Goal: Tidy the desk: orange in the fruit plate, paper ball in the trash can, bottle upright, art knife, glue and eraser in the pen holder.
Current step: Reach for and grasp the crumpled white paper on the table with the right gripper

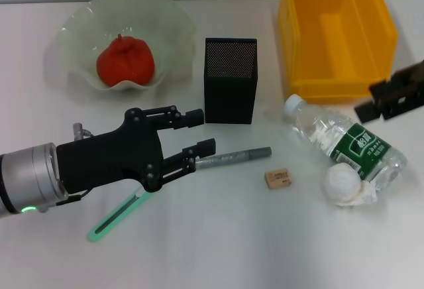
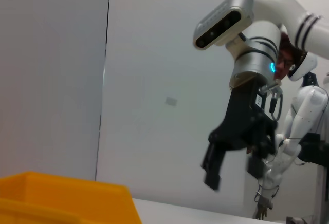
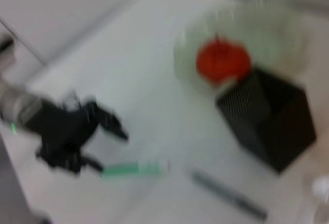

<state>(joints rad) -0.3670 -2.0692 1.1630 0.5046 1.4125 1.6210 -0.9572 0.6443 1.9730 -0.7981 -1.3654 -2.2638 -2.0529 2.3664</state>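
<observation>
Left gripper (image 1: 199, 132) is hovering w/ fingers spread, just above the grey glue, which is lying at 6 o'clock from the pen holder (image 1: 230, 80). Green art knife is sitting under the arm; eraser (image 1: 278, 178) at 5 o'clock from the holder. Orange (image 1: 126, 61) is already in the fruit plate (image 1: 165, 17). Bottle (image 1: 351, 144) is lying flat w/ paper ball (image 1: 341, 183) touching it. Right gripper (image 1: 391, 100), fingers apart, is moving by the trash can (image 1: 381, 24). Prob. bottle or trash step: next the right gripper needs lowering and closing.
</observation>
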